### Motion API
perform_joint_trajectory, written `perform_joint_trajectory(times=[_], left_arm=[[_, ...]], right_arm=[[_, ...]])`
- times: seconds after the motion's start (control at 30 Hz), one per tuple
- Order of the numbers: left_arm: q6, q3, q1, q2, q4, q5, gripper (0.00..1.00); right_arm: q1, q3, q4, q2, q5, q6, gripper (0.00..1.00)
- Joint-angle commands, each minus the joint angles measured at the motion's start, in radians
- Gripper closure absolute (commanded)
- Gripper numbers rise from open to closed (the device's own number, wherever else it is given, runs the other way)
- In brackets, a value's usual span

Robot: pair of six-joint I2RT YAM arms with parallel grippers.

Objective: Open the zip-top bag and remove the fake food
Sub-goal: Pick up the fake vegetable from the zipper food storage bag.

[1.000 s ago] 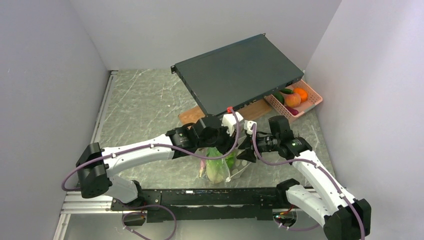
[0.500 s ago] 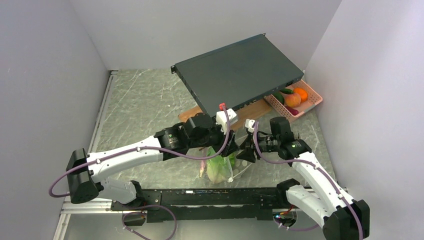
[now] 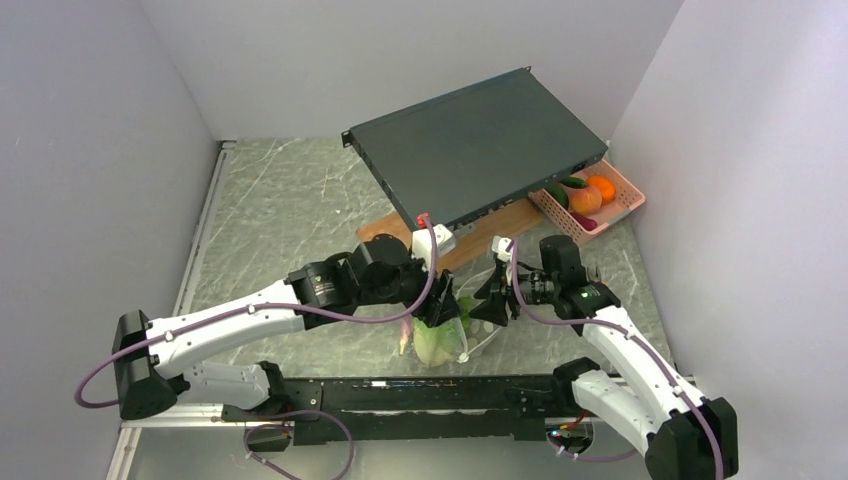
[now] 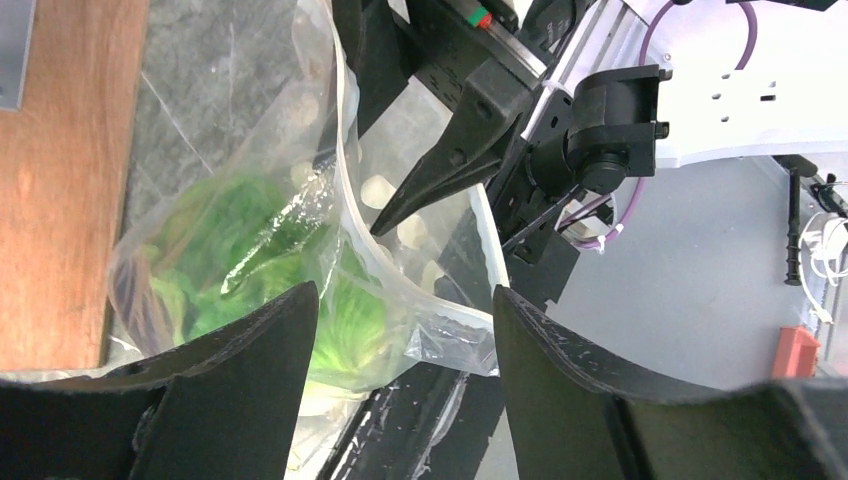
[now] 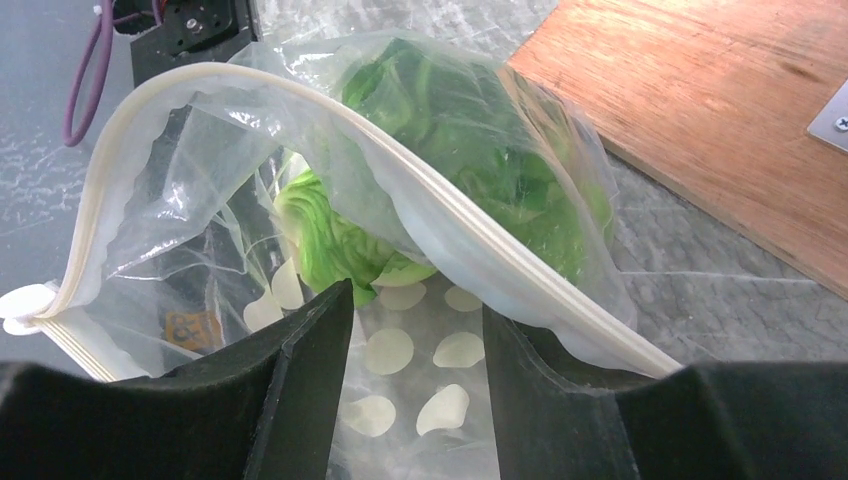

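Observation:
The clear zip-top bag (image 3: 440,338) lies near the table's front edge with its mouth gaping (image 5: 200,190). Green leafy fake food (image 5: 470,170) fills it, also seen through the film in the left wrist view (image 4: 230,250). My left gripper (image 3: 447,305) hovers over the bag, open; one bag corner (image 4: 470,340) lies between its fingers (image 4: 405,300) without touching them. My right gripper (image 3: 490,300) is at the bag's mouth from the right, open (image 5: 418,305). The zip strip (image 5: 520,270) runs over its right finger, and dotted film shows in the gap.
A dark flat metal box (image 3: 480,145) leans over a wooden board (image 3: 385,228) behind the bag. A pink lattice basket (image 3: 628,205) with orange and green toy pieces sits at the back right. A black rail (image 3: 420,395) runs along the near edge; grey walls enclose the table.
My left gripper has opened, let go of the bag's rim and drawn back to the left. The bag has sagged a little. My right gripper has hardly moved.

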Motion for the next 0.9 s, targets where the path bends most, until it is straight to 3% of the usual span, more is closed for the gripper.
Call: perform_joint_trajectory(times=[0.0, 0.43, 0.57, 0.67, 0.73, 0.87], left_arm=[[-0.065, -0.014, -0.007, -0.011, 0.038, 0.017, 0.31], [-0.091, 0.009, -0.012, 0.068, 0.019, 0.017, 0.34], [-0.093, 0.027, -0.012, 0.089, -0.001, 0.004, 0.56], [-0.089, 0.039, -0.012, 0.092, -0.017, -0.001, 0.81], [-0.084, 0.039, -0.012, 0.087, -0.013, 0.003, 0.92], [-0.077, 0.044, -0.013, 0.078, 0.012, 0.006, 1.00]], right_arm=[[-0.003, -0.013, 0.093, 0.006, -0.039, 0.065, 0.47], [0.003, -0.028, 0.145, 0.026, -0.074, 0.105, 0.44], [0.003, -0.027, 0.146, 0.027, -0.077, 0.105, 0.44], [0.006, -0.032, 0.155, 0.027, -0.086, 0.112, 0.43], [0.009, -0.037, 0.166, 0.028, -0.094, 0.126, 0.40], [0.011, -0.057, 0.213, 0.030, -0.097, 0.179, 0.30]])
